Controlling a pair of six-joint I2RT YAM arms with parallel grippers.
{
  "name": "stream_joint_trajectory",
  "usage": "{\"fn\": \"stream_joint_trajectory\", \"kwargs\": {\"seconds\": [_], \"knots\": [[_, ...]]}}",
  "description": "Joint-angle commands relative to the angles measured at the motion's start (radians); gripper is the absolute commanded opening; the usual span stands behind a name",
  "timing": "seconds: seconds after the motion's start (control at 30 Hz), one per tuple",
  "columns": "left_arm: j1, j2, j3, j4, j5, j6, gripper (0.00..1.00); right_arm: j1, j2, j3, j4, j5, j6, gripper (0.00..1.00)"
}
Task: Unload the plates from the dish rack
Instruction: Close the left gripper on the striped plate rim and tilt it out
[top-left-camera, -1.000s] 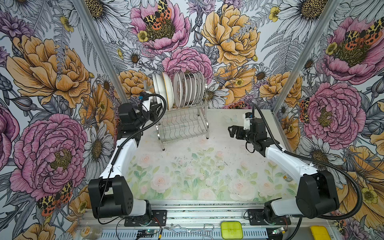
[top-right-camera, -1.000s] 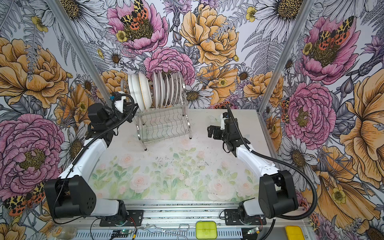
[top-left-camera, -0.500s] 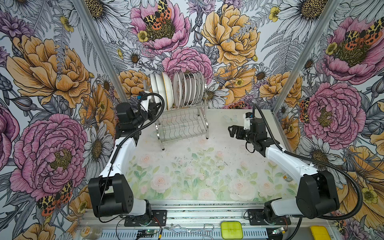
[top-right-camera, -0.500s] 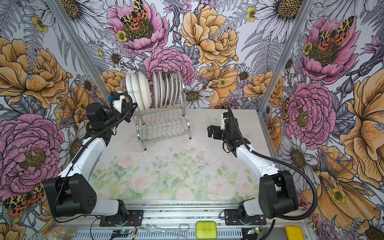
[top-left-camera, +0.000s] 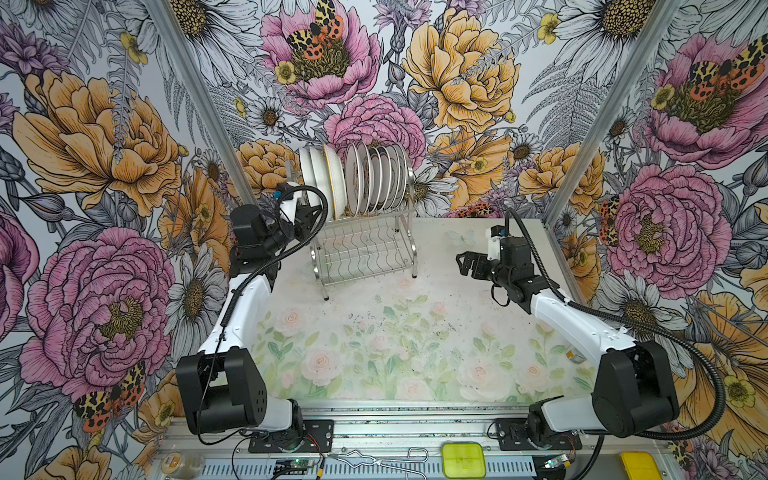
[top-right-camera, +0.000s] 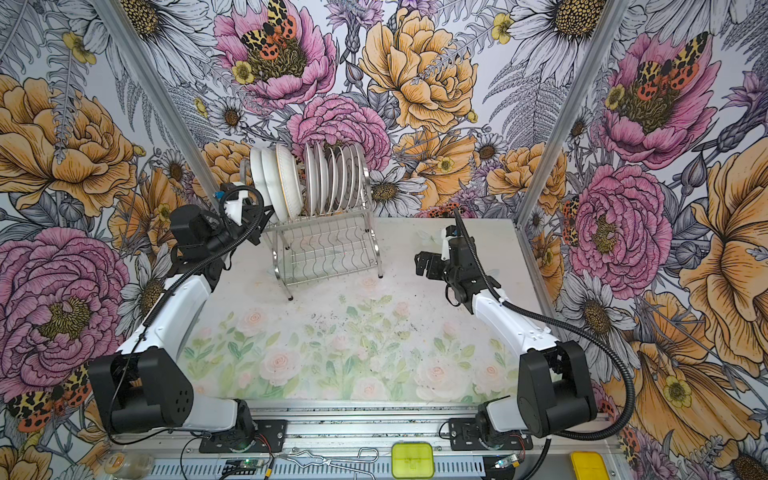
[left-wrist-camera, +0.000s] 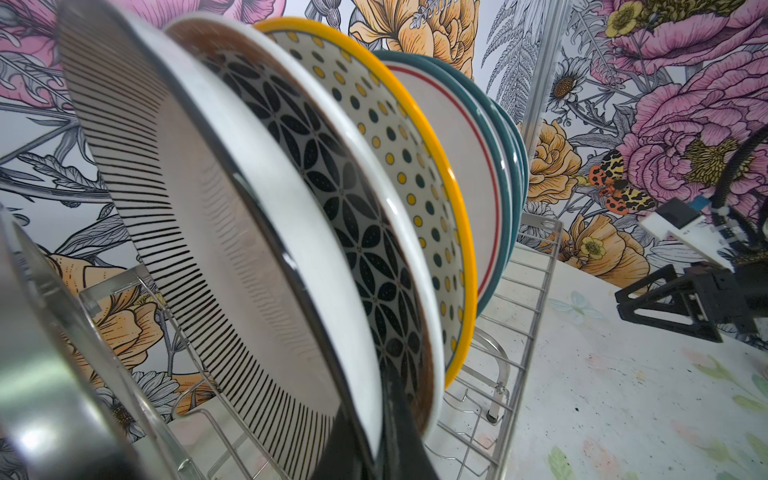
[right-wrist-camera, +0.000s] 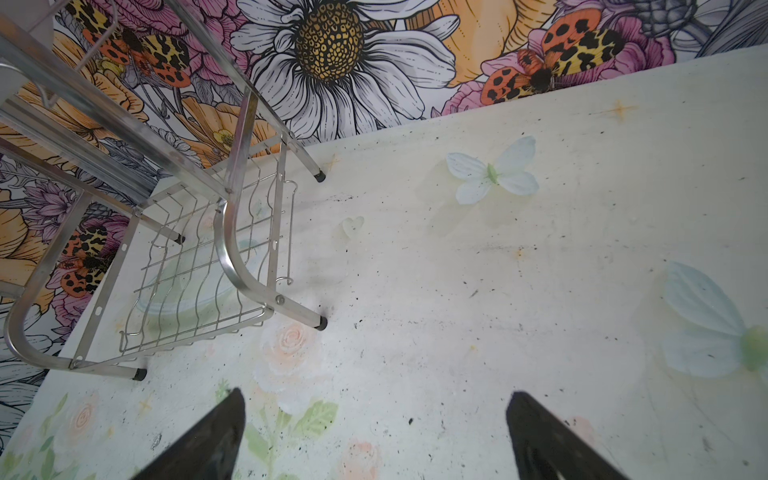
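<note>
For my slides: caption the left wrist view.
Left gripper shut on the rim of the striped plate, beside other patterned plates standing in the dish rack.

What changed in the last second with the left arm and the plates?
The left gripper closed on the rim of the striped end plate and drew slightly to the left, pulling that plate a little away from the row. The other plates, the rack and the open right gripper stayed as they were.
</note>
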Motion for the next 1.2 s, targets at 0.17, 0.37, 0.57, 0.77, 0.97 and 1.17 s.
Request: {"fn": "stream_joint_trajectory", "kwargs": {"seconds": [0.17, 0.37, 0.57, 0.77, 0.97, 1.17], "knots": [[0.063, -0.021, -0.011, 0.103, 0.010, -0.064, 0.00, -0.012, -0.029, 0.027, -0.002, -0.020, 0.019, 0.99], [0.075, -0.028, 0.013, 0.112, 0.026, -0.089, 0.00, -0.012, -0.032, 0.022, 0.000, -0.021, 0.022, 0.99], [0.076, -0.031, 0.031, 0.105, 0.033, -0.089, 0.00, -0.012, -0.024, 0.024, 0.000, -0.025, 0.026, 0.99], [0.077, -0.039, 0.055, 0.073, 0.047, -0.065, 0.00, -0.014, -0.034, 0.019, -0.002, -0.025, 0.017, 0.99], [0.092, -0.051, 0.077, 0.031, 0.059, -0.046, 0.00, -0.017, -0.037, 0.017, 0.000, -0.025, 0.019, 0.99], [0.091, -0.080, 0.082, 0.024, 0.056, -0.045, 0.00, -0.017, -0.026, 0.028, 0.000, -0.038, 0.022, 0.99]]}}
